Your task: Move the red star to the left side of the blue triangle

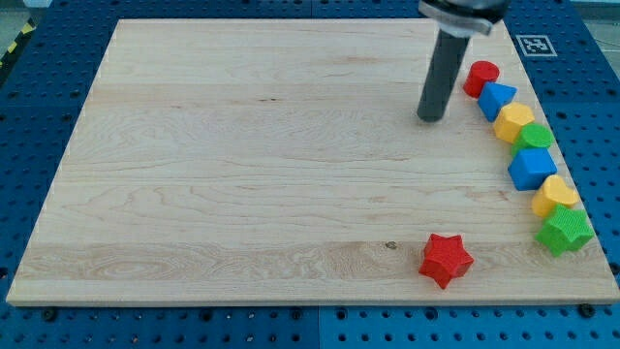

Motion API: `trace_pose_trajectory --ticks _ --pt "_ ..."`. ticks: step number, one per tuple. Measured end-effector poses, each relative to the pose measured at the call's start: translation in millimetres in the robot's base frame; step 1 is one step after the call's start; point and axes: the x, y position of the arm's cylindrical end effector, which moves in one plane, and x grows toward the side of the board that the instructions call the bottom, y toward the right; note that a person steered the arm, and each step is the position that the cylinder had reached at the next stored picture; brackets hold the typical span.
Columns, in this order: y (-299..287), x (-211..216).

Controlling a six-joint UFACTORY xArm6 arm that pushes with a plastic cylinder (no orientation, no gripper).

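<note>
The red star (pixel 447 259) lies near the board's bottom edge, right of centre. The blue triangle (pixel 496 99) sits near the view's top right, in a line of blocks along the right edge. My tip (pixel 429 118) rests on the board just left of the blue triangle and the red cylinder (pixel 480 76), well above the red star and apart from every block.
Down the right edge below the blue triangle run a yellow block (pixel 514 122), a green block (pixel 535 137), a blue cube (pixel 532 168), a yellow block (pixel 556 195) and a green star (pixel 565 230). The wooden board (pixel 242 174) lies on a blue pegboard table.
</note>
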Motion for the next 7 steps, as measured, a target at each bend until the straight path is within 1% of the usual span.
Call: trace_pose_trajectory --ticks 1,2,4,5,7 --pt "0 15" --pt "13 43" --pt "39 84" --pt "45 96" --pt "51 158"
